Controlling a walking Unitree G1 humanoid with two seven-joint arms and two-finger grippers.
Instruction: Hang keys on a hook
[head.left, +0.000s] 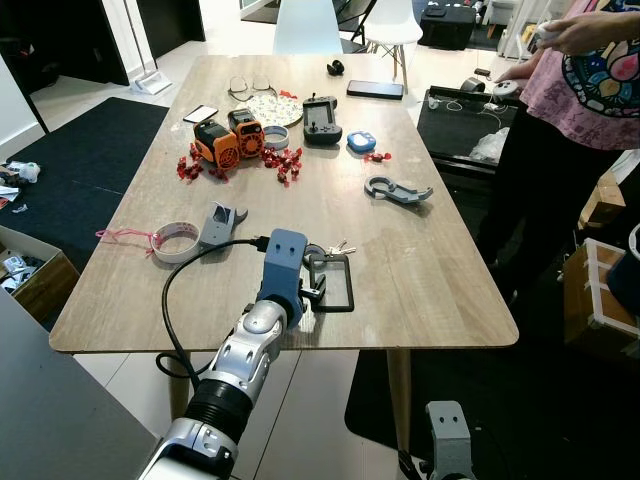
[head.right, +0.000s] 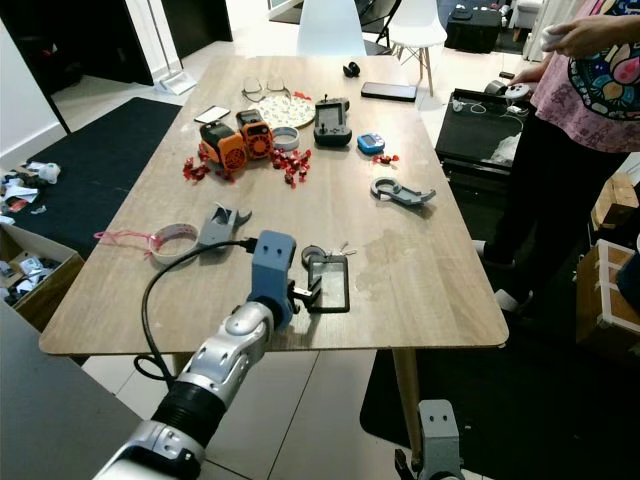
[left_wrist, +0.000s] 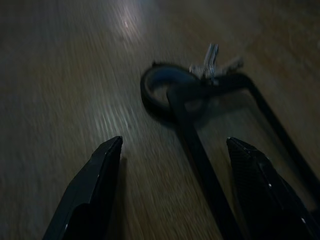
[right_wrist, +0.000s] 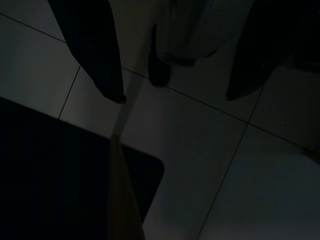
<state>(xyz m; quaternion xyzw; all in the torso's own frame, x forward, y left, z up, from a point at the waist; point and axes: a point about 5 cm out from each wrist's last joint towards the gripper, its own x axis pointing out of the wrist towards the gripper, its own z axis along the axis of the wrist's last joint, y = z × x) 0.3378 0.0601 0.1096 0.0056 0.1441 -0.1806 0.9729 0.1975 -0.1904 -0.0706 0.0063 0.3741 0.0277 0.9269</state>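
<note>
A small bunch of silver keys (head.left: 336, 247) lies on the wooden table (head.left: 440, 270) near its front edge. It is joined to a dark round ring (left_wrist: 162, 87) and a black rectangular loop (head.left: 337, 283). My left gripper (head.left: 320, 283) hovers low over the loop, open, with its fingers (left_wrist: 95, 185) on either side of the loop's near bar. A grey hook-shaped piece (head.left: 397, 190) lies further back on the right, and another (head.left: 222, 223) on the left. My right gripper (right_wrist: 175, 97) hangs open over the tiled floor.
A person in a pink shirt (head.left: 595, 90) stands at the table's right side. Orange toys (head.left: 228, 140), red sweets, a tape roll (head.left: 178, 241), a handheld controller (head.left: 321, 120) and a phone (head.left: 375, 89) lie on the far half. A cardboard box (head.left: 30, 272) sits on the floor at left.
</note>
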